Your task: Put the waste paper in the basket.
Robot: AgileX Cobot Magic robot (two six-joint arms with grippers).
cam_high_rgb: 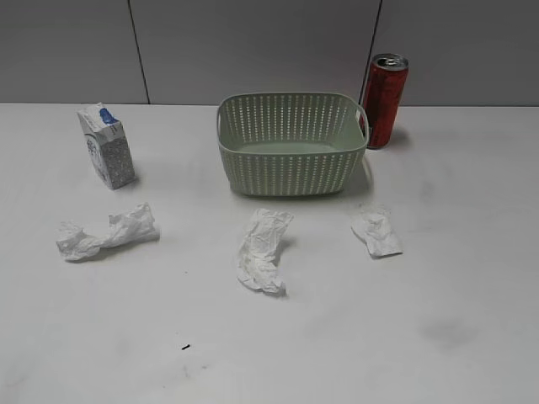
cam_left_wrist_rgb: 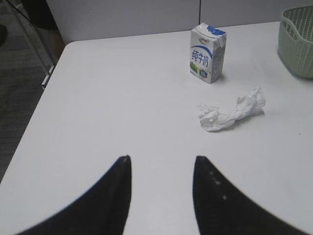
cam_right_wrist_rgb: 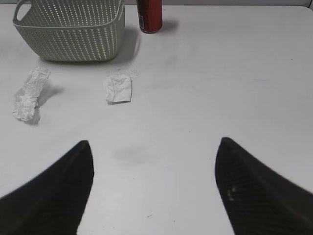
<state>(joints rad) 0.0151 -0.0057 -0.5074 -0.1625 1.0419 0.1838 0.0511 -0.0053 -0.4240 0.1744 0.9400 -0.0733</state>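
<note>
Three crumpled white paper wads lie on the white table in front of the basket: the left wad (cam_high_rgb: 108,233) (cam_left_wrist_rgb: 231,111), the middle wad (cam_high_rgb: 264,249) (cam_right_wrist_rgb: 30,92) and the right wad (cam_high_rgb: 376,230) (cam_right_wrist_rgb: 119,88). The sage-green slotted basket (cam_high_rgb: 291,162) (cam_right_wrist_rgb: 73,39) (cam_left_wrist_rgb: 298,44) stands empty behind them. My left gripper (cam_left_wrist_rgb: 162,159) is open and empty, hovering near the table's left part, short of the left wad. My right gripper (cam_right_wrist_rgb: 154,142) is open and empty, short of the right wad. Neither gripper shows in the exterior view.
A small white-grey milk carton (cam_high_rgb: 106,146) (cam_left_wrist_rgb: 207,54) with a blue top stands at the back left. A tall red can (cam_high_rgb: 385,100) (cam_right_wrist_rgb: 149,15) stands right of the basket. The table's left edge (cam_left_wrist_rgb: 34,112) shows in the left wrist view.
</note>
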